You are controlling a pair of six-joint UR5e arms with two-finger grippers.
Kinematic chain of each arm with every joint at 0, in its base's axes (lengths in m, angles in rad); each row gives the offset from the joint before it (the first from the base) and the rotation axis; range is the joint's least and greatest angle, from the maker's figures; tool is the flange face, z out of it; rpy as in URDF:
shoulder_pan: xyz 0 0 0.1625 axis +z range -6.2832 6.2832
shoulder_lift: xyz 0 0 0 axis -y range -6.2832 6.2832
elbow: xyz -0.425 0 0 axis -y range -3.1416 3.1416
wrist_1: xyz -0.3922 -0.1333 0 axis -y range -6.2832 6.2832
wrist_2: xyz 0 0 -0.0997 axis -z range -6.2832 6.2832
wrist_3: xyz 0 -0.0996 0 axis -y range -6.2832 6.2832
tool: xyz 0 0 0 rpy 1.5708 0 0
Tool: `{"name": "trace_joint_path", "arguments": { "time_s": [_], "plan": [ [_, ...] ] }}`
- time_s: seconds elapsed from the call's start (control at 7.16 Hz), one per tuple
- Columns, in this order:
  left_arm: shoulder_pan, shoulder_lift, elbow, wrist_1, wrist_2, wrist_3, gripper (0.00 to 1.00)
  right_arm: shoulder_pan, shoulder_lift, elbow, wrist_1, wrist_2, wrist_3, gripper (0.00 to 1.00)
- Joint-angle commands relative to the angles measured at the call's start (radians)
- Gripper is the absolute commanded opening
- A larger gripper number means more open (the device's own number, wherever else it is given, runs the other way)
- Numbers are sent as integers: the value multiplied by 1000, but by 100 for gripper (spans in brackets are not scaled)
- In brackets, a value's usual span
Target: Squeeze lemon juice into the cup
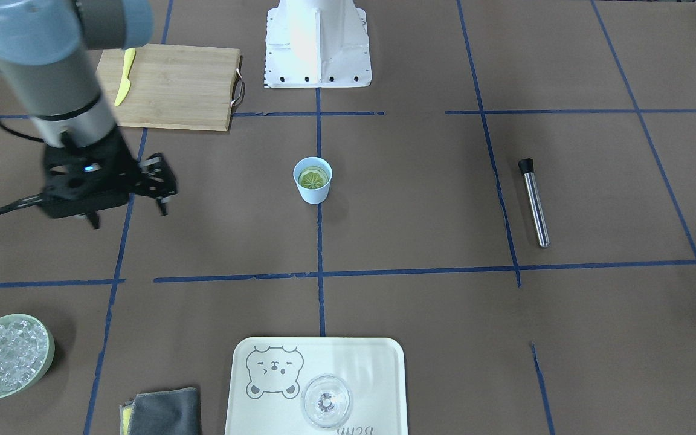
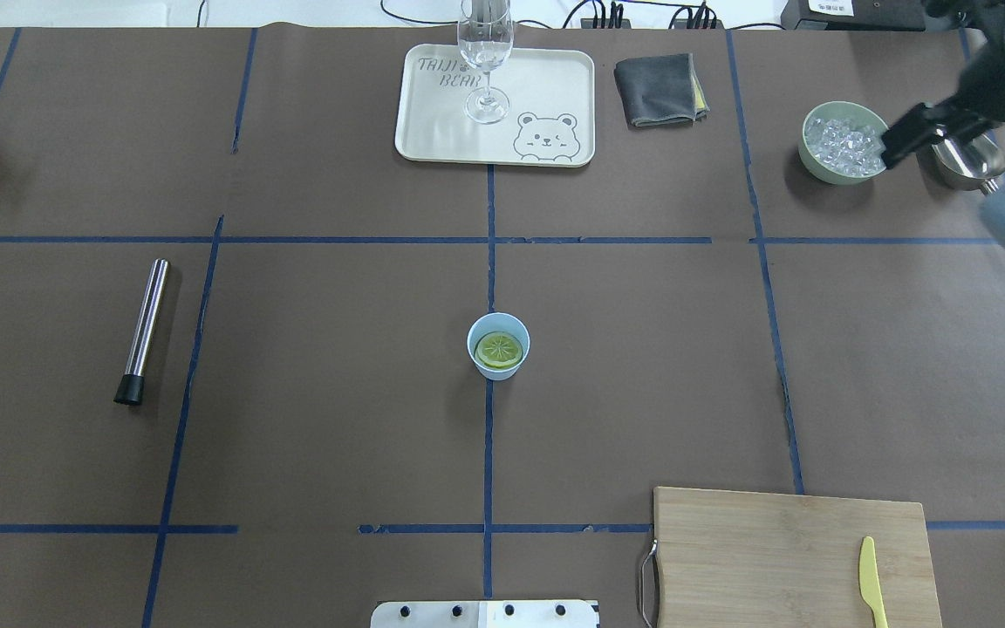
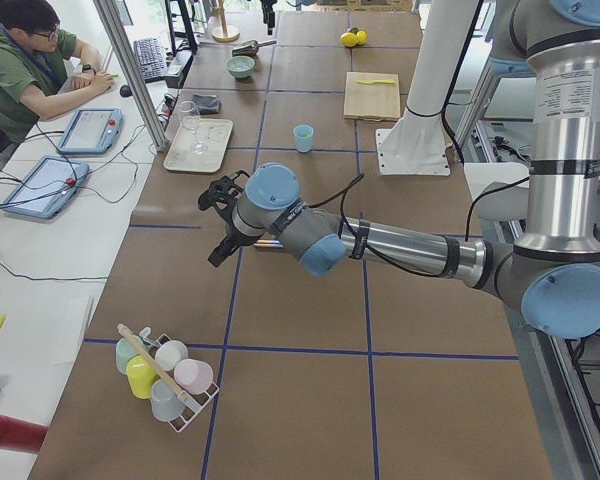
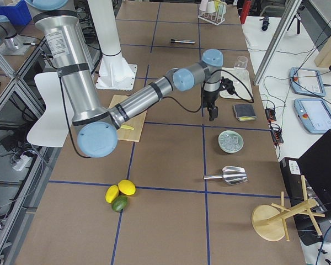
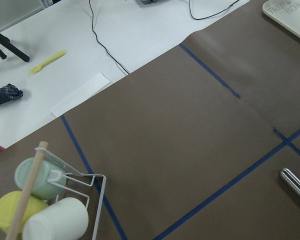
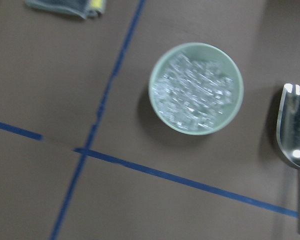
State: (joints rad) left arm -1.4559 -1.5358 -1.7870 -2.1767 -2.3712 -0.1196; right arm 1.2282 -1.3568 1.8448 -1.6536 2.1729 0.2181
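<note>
The lemon half probably handles as soft, springy and slick with juice. It should yield to a squeeze, and the rind at its sides looks like the place to grip, though the cup's wall hides that rind. It is round and yellow-green, with its pale, segmented cut face up. It lies inside the cup, at the centre of the overhead view.

The cup is light blue and tapered, and likely light enough to tip easily. The right gripper, at the left of the front-facing view, hangs well apart from the cup, jaws spread wide and holding nothing. The left gripper shows only in a side view, its jaws also spread wide.
</note>
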Motion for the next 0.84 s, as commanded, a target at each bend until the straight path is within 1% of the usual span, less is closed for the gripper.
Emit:
{"name": "trace_joint_path", "arguments": {
  "time_s": [0.0, 0.28, 0.42, 0.56, 0.7],
  "plan": [
    [182, -7, -26, -11, 212, -240, 100, 161, -261, -3, 189, 17, -115, 100],
    [306, -18, -25, -82, 231, -464, 100, 256, -304, -53, 175, 100, -143, 100],
    [357, -23, -23, -84, 292, -527, 91, 276, -303, -55, 131, 102, -211, 100],
    [430, -41, 6, -86, 356, -604, 80, 280, -280, -42, 59, 99, -235, 100],
    [472, -49, 15, -87, 398, -635, 72, 280, -280, -42, 60, 100, -235, 100]
  ]
}}
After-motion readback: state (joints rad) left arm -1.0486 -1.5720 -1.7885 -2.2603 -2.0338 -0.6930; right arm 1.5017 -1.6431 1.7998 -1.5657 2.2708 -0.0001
